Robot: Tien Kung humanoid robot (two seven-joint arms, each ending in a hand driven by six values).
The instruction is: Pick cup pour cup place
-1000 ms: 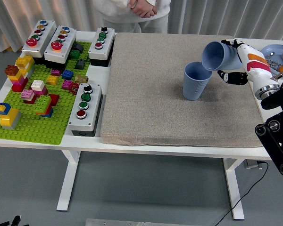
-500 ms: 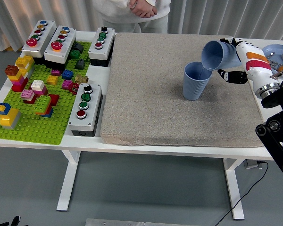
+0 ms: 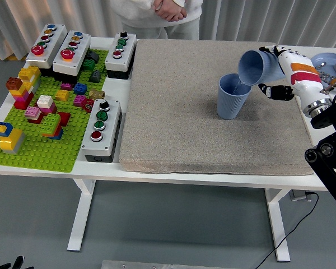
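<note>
Barely changed vs the earlier frames, the held cup (image 3: 260, 66) is still tipped, w/ its mouth angled down-left over the standing cup (image 3: 232, 96). Right hand (image 3: 281, 72) is gripping the held cup around its base end, fingers wrapped, thumb showing below. The lower lip is hovering just above the standing cup's right rim; can't tell if they're touching. The standing cup is resting upright on the grey mat (image 3: 173, 112), right of mat centre.

Meaning for the task: pick is done, pour is under way, placing not yet. A thin clear stream is visible, but can't say how much is transferring.

A person's clasped hands (image 3: 171, 8) are waiting beyond the mat's far edge, not touching anything. Left arm isn't showing.
</note>
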